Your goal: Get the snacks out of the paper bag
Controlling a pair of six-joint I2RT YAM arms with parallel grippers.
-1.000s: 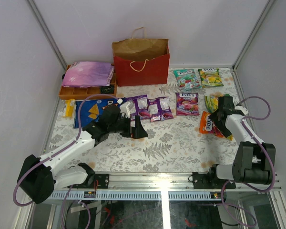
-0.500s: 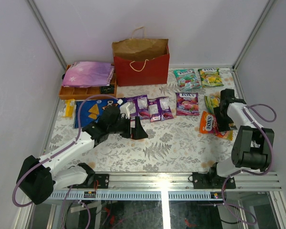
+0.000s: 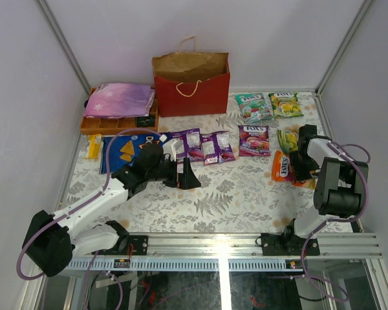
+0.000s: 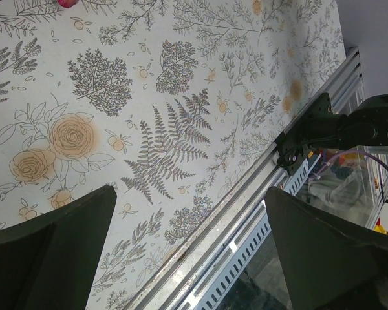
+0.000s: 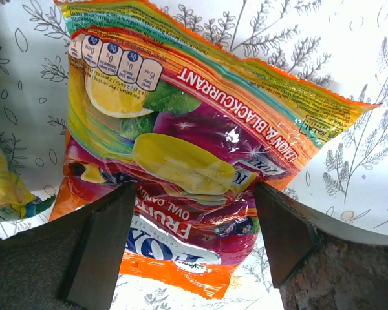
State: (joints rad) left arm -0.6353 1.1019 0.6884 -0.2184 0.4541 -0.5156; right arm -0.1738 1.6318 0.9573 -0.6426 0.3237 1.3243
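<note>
Right gripper (image 5: 194, 194): we see the jaws apart, straddling the orange packet (image 5: 181, 148).
Packet: flat on the cloth (image 3: 246, 194), right edge of top view; long axis runs up the wrist frame.
Left gripper (image 4: 189, 194): wide apart, holding nothing, farther off.
Bag (image 3: 193, 90): upper centre.

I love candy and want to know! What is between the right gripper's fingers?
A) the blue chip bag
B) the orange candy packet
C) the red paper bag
B: the right wrist view shows the orange candy packet lying between the spread fingers of the right gripper.
</note>
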